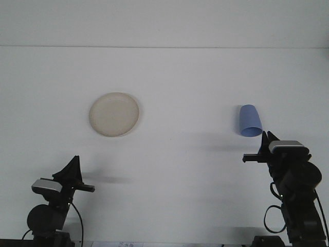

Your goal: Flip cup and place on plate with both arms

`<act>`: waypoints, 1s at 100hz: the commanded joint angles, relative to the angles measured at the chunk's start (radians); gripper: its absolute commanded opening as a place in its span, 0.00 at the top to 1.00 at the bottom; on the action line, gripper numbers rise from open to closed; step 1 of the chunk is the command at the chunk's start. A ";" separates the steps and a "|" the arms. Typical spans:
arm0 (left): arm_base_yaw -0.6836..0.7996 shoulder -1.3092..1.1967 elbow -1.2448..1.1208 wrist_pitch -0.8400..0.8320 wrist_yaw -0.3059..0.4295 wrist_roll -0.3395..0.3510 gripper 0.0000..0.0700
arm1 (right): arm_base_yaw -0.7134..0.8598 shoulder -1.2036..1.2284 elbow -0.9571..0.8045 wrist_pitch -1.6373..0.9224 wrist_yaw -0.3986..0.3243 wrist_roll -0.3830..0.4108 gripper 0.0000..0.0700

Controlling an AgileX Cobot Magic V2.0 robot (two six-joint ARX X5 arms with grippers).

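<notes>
A round cream plate (114,114) lies on the white table, left of centre. Far to its right rests a blue cup (250,121), its wider end towards me and its narrow end pointing away. My right gripper (266,140) is raised just in front of the cup and slightly to its right, close to the wide end but apart from it. My left gripper (72,165) sits low at the near left, well short of the plate. Both are seen from behind, with nothing visibly held.
The white table (180,82) runs back to a far edge against a pale wall. Cables hang by both arm bases at the bottom corners.
</notes>
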State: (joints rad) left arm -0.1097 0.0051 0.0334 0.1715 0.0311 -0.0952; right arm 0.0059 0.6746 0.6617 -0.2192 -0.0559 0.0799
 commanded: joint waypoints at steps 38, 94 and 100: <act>-0.001 -0.002 -0.019 0.010 0.003 -0.003 0.98 | 0.002 0.200 -0.185 0.257 0.002 0.034 0.47; -0.001 -0.002 -0.019 0.010 0.003 -0.003 0.98 | 0.031 0.651 -0.288 0.842 -0.022 0.073 0.47; -0.001 -0.002 -0.019 0.010 0.003 -0.003 0.98 | 0.031 0.701 -0.288 0.904 -0.022 0.073 0.47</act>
State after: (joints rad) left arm -0.1097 0.0051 0.0334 0.1715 0.0311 -0.0956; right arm 0.0338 1.3327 0.3668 0.6308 -0.0769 0.1371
